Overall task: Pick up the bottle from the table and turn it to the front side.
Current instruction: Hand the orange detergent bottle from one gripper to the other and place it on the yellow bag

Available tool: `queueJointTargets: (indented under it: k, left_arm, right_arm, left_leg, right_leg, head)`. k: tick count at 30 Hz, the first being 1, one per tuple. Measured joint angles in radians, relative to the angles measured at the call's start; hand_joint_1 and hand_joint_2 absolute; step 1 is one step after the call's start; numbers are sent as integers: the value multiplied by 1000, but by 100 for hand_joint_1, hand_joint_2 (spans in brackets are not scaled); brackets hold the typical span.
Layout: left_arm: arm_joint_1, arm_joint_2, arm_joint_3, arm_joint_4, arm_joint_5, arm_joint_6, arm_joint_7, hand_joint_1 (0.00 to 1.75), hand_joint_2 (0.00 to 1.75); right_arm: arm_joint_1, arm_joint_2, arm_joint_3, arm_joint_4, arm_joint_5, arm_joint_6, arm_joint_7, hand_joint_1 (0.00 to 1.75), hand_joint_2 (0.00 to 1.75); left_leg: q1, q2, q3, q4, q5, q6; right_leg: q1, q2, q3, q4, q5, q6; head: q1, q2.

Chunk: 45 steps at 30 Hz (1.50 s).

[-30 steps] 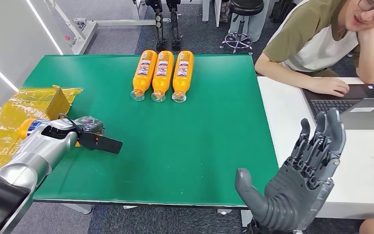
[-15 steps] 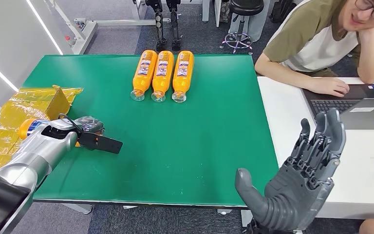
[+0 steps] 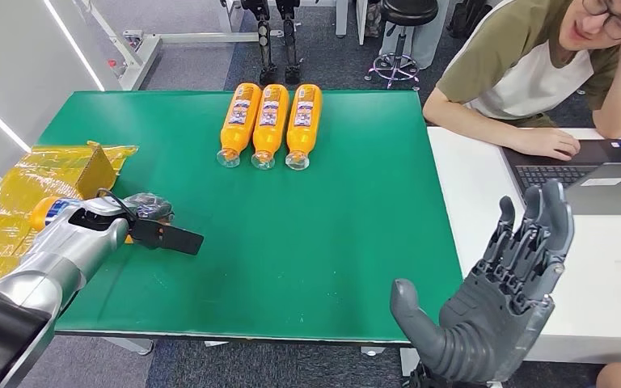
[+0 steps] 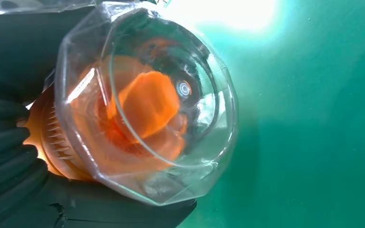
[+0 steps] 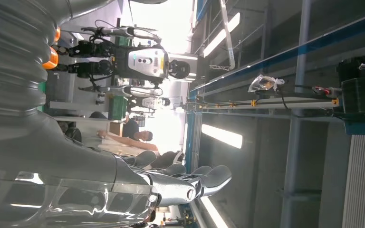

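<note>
1 bottle point(image 4: 142, 109), likely light, stiff and slippery, is lying at the frame's left in the gripping left hand point(image 3: 147, 212), best held mid-body, while the right hand point(image 3: 493, 299) is hovering open.

Left arm point(image 3: 57, 259): silver cylindrical casing, black section nearest the body, black cable looped over the wrist, black block just beyond it. Right robot hand point(image 3: 493, 303): matte dark grey, segmented fingers point(image 3: 534, 230), thick rounded thumb point(image 3: 408, 311). Behind that robot hand, a ribbed silver-grey cover point(image 5: 9, 61).
</note>
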Motion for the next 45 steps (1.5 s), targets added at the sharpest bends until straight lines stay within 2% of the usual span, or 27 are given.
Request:
queueJointTargets:
  k: [45]
  left_arm:
    - [0,0,0,0,0,0,0,175,175]
  right_arm:
    - [0,0,0,0,1,0,0,0,175]
  left_leg:
    - [0,0,0,0,0,0]
  right_leg:
    - [0,0,0,0,0,0]
  head:
    - [0,0]
